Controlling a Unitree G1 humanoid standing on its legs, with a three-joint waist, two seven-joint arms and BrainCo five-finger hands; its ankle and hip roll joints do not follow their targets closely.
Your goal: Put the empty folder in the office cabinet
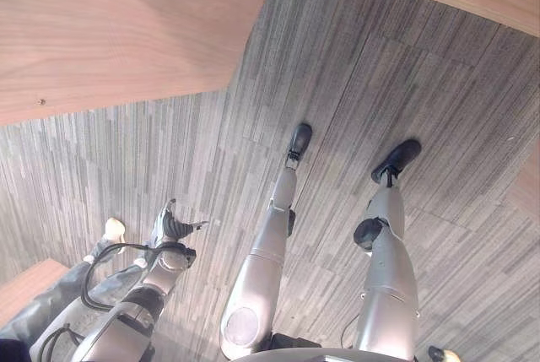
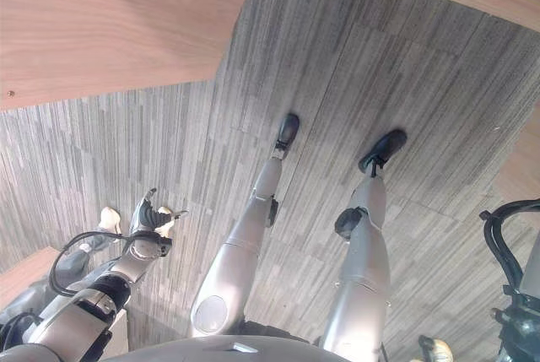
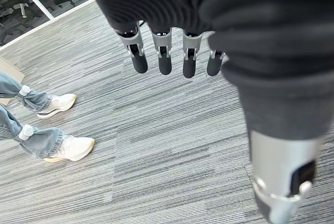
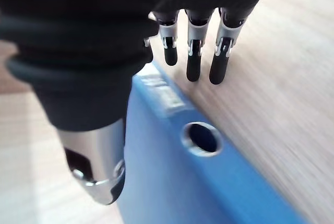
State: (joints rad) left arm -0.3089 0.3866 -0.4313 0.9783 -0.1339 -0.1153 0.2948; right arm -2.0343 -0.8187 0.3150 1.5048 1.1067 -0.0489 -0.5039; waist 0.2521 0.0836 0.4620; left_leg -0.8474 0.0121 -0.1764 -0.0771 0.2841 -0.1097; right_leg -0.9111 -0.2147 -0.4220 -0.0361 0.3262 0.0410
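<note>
While the left hand hangs over striped grey carpet beside pale wood panels, its wrist view shows straight, empty fingers above a person's white shoes, and the right hand hovers with fingers extended, apart from the smooth blue folder with a metal-ringed hole, on a wood-grain bench.

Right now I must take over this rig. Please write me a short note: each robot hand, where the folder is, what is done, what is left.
Left robot hand: open, fingers straight, holding nothing, hanging over the carpet. A person's shoes are on the carpet nearby.
Right robot hand: open, fingers straight, just above the blue folder, not gripping it.
Folder: on a wooden surface, its spine with the ring hole facing the wrist camera.
Done: right robot hand brought to the folder.
Left: grasp the folder, carry it to the cabinet, place it inside.
</note>
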